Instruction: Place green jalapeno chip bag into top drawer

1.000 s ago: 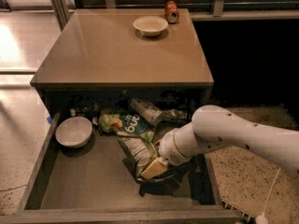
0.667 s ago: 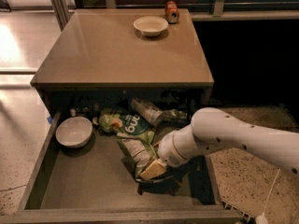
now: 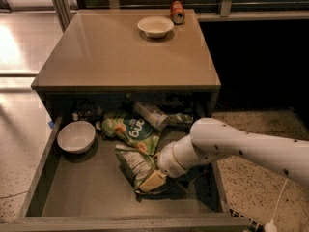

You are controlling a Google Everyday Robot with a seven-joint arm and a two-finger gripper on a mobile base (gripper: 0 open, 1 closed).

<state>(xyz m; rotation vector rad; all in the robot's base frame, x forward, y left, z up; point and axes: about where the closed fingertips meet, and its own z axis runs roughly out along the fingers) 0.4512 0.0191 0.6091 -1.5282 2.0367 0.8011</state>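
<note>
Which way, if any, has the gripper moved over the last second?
Yes, slightly: the gripper, at the green jalapeno chip bag in the top drawer, edged left toward the white bowl.

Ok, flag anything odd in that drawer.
The chip bag lies crumpled in the drawer under the gripper; behind it a silvery container lies tipped on its side. Nothing looks spilled.

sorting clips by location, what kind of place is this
Probably an office break area or kitchenette mock-up: a table with a bowl and can on top, a drawer of snack bags, a speckled hard floor. The pincer is down in the drawer at the chip bag.
</note>
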